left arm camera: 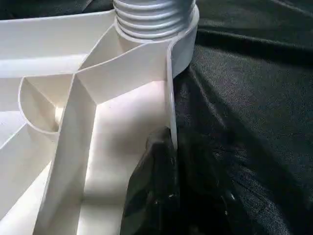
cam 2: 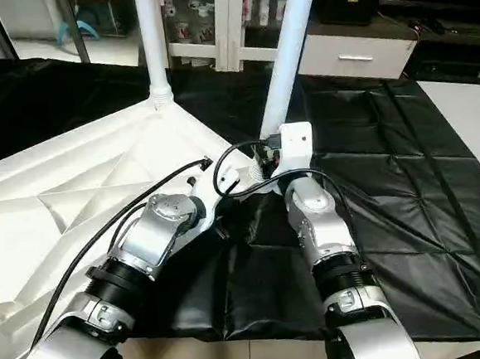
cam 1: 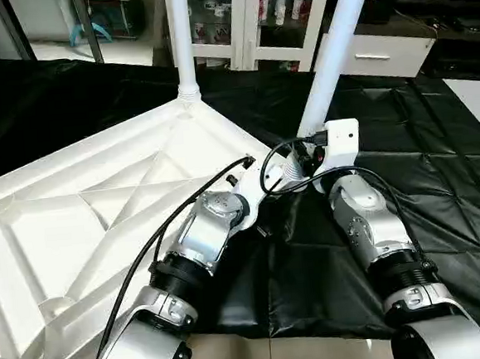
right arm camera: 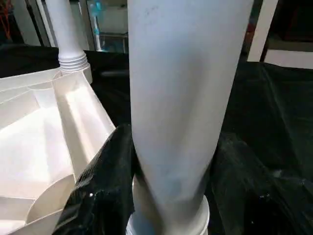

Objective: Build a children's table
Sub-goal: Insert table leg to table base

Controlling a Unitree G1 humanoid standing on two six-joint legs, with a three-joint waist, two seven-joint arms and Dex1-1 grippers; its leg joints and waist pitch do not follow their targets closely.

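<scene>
The white table top [cam 1: 85, 217] lies upside down on a black mat, its ribbed underside facing up. One white leg [cam 1: 180, 34] stands upright in the far corner socket. A second leg [cam 1: 333, 47] rises tilted from the corner nearest my grippers. In the right wrist view my right gripper [right arm camera: 171, 161] is shut on this leg [right arm camera: 181, 98], with a black finger [right arm camera: 98, 186] on either side. In the left wrist view my left gripper [left arm camera: 173, 142] is shut on the top's raised rim [left arm camera: 170, 88], just below the leg's threaded end [left arm camera: 154, 17].
The black mat [cam 1: 439, 172] covers the floor to the right and behind. White glass-door cabinets [cam 1: 244, 21] and a low drawer unit [cam 1: 380, 52] stand at the back. Bare light floor [cam 1: 279, 355] shows at the mat's near edge.
</scene>
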